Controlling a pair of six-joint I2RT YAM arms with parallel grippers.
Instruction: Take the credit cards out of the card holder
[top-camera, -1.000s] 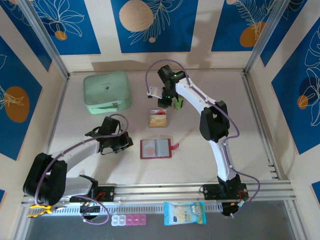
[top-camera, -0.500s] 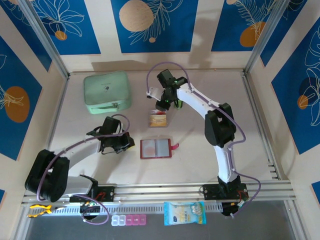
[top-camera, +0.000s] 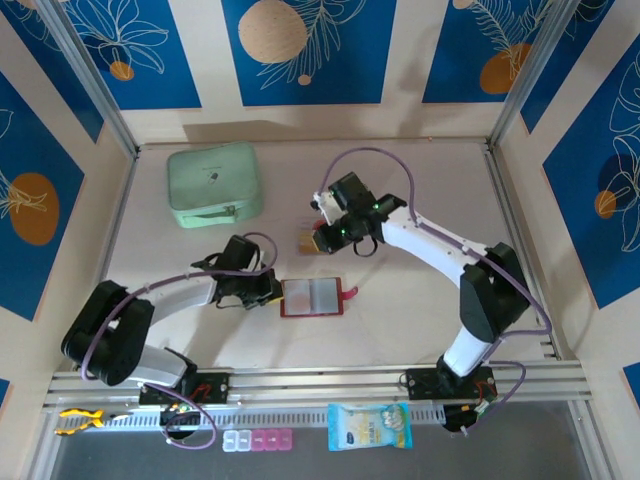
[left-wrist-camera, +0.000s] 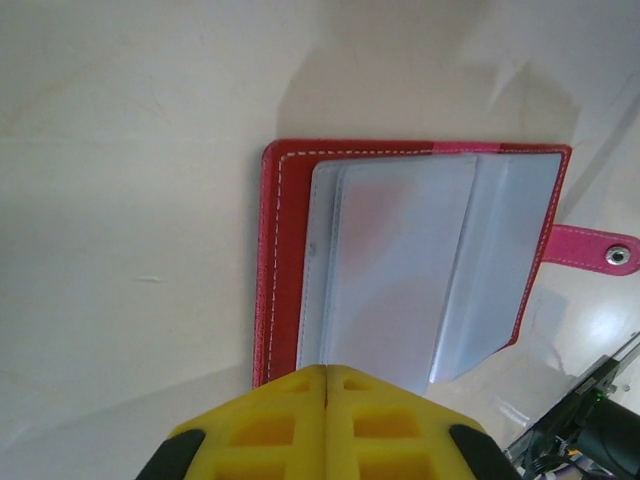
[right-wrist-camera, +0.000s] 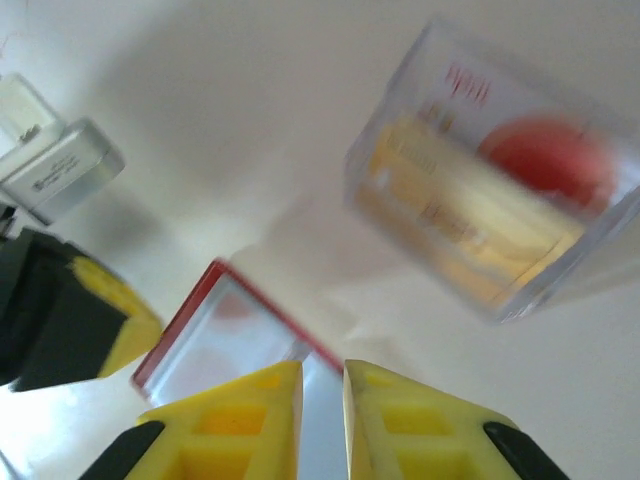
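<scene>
The card holder, a dark red wallet, lies open on the table with its greyish clear sleeves up and its pink strap tab to the right. My left gripper is shut, and its yellow tips sit at the holder's left edge, over the sleeves. The credit cards, tan with a red mark, lie in a clear plastic box just behind the holder. My right gripper hovers over them with its jaws a narrow gap apart and nothing between them. The holder's corner shows below it.
A mint-green zip case stands at the back left. On the front rail lie a snack packet and a small pill box. Metal frame posts and patterned walls close in the table on three sides.
The right arm has swung from the back of the table forward over the cards. The left gripper has slid right, up to the card holder's left edge.
</scene>
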